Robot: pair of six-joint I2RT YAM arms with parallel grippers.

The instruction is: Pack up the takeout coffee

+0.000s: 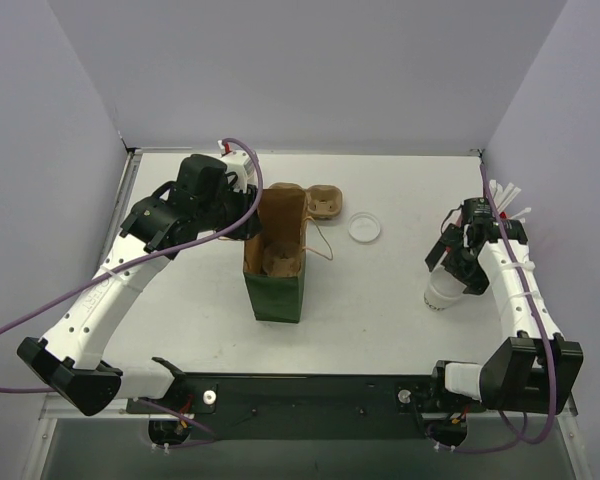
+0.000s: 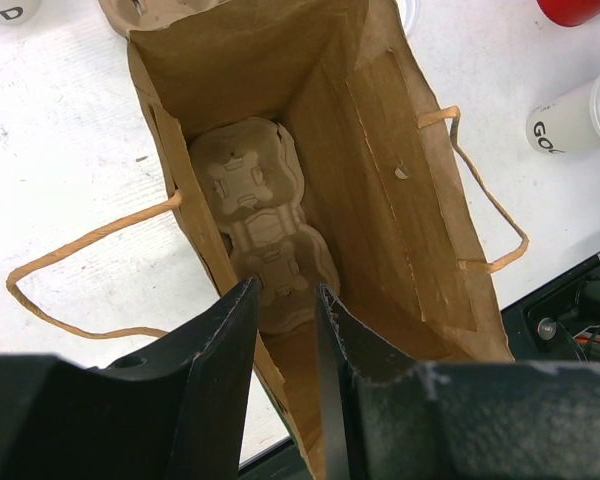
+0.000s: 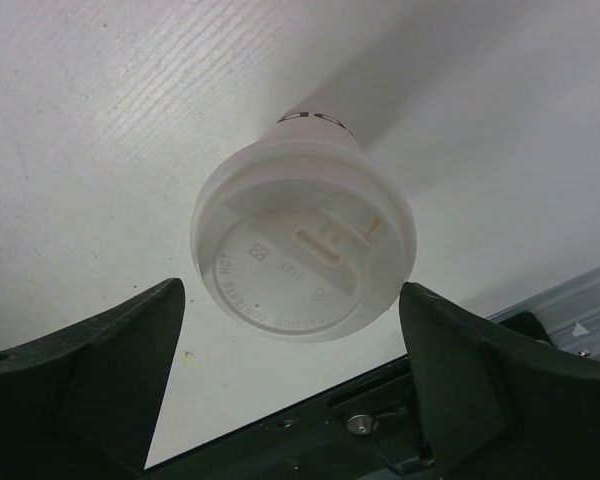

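Observation:
A white paper cup with a whitish lid [image 1: 443,292] stands at the right of the table. In the right wrist view its lid [image 3: 305,245] sits just beyond my right gripper [image 3: 292,292], which is wide open and empty above it [image 1: 448,268]. A brown paper bag [image 1: 275,270] stands open mid-table with a cardboard cup carrier [image 2: 260,225] lying in its bottom. My left gripper [image 2: 285,290] is at the bag's left rim [image 1: 248,228]. Its jaws are a narrow gap apart, astride the bag's wall. The same white cup [image 2: 575,115] and the edge of another [image 2: 5,10] show in the left wrist view.
A second cup carrier [image 1: 318,203] lies behind the bag. A loose round lid [image 1: 364,227] lies to its right. The red cup of white straws [image 1: 507,200] stands at the far right behind my right arm. The bag's twine handles [image 2: 490,215] hang out on both sides.

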